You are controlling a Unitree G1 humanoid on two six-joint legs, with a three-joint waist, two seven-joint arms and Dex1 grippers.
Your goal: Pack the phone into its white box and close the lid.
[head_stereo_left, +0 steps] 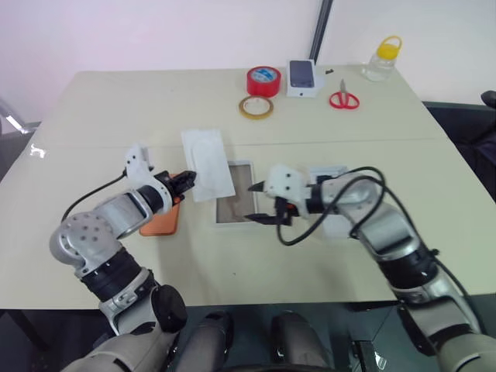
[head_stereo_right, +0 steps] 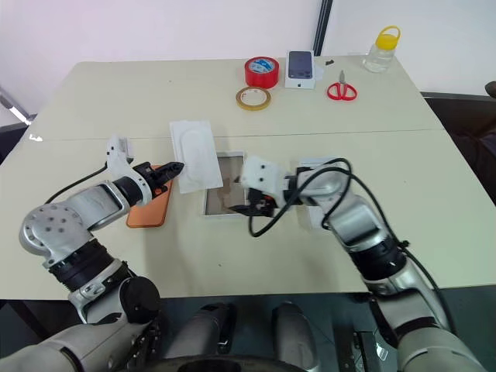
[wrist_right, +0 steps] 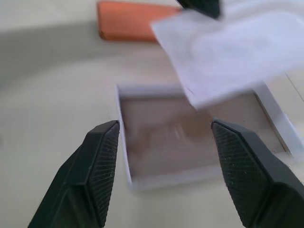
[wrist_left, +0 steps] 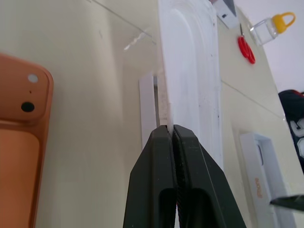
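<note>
the left gripper (head_stereo_left: 188,180) is clamped on the edge of a flat white cardboard insert with a phone-shaped recess (head_stereo_left: 208,164), holding it lifted over the beige tabletop (head_stereo_left: 116,108). the slim orange phone (head_stereo_right: 149,208) lies camera side up beneath that arm. the shallow white cardboard box (head_stereo_right: 225,195) sits uncovered between both arms, the right gripper (head_stereo_left: 259,203) spread wide and empty just above it. the white lid (wrist_left: 266,178) lies beside the right arm.

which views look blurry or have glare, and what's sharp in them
Right wrist view: the white insert is smeared, the white box soft, while the right claw fingers stay crisp. Left wrist view: the left claw and the insert's edge are sharp, and the phone is clear. Left eye view: even light, a small bright glint at the table's left edge.
</note>
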